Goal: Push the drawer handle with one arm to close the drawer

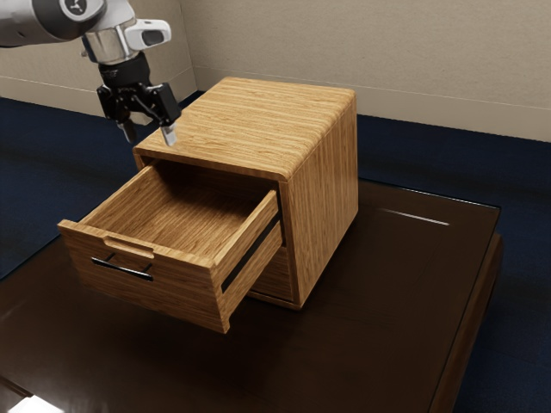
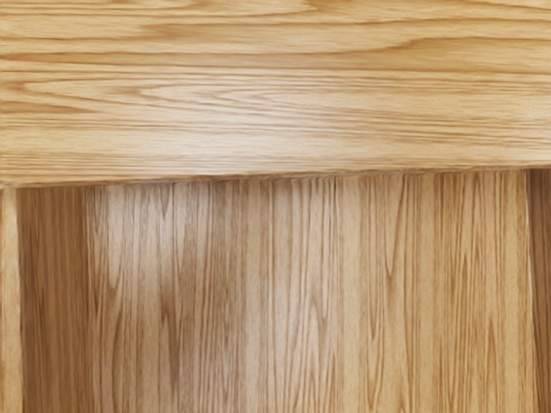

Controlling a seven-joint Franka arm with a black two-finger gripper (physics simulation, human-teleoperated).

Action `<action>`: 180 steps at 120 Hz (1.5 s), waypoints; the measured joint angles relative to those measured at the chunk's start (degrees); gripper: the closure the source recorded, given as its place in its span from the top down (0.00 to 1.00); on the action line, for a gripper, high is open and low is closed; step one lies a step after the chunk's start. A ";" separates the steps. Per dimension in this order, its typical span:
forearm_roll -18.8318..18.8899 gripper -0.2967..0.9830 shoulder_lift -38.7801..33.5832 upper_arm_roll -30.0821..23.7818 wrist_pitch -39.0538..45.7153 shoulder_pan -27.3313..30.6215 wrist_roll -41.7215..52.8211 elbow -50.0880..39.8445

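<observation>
On the exterior view's left, the wooden drawer [image 1: 172,297] juts well out of its cabinet, so the push is all to come. Across its front runs the thin black bar handle [image 1: 122,268], likely stiff and smooth. The drawer should slide lightly on its runners; no grip looks needed, just steady pressure at the bar's middle, square to the front, since an off-centre shove could make it bind or slip off. Next, the black gripper [image 1: 150,135] hangs near the cabinet's front top edge, fingers [image 1: 170,136] apart with nothing between; it must come round before the handle. Rightward, the cabinet [image 1: 324,172] sits on the dark bench [image 1: 387,284].
</observation>
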 joint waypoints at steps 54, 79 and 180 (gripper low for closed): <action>1.99 0.55 -45.73 -5.77 -0.15 -0.69 -0.66 -45.40; -0.27 0.37 -45.91 -11.59 -0.56 -0.71 -1.73 -49.80; -0.02 0.25 -27.01 -7.97 12.58 -0.38 -7.83 -42.12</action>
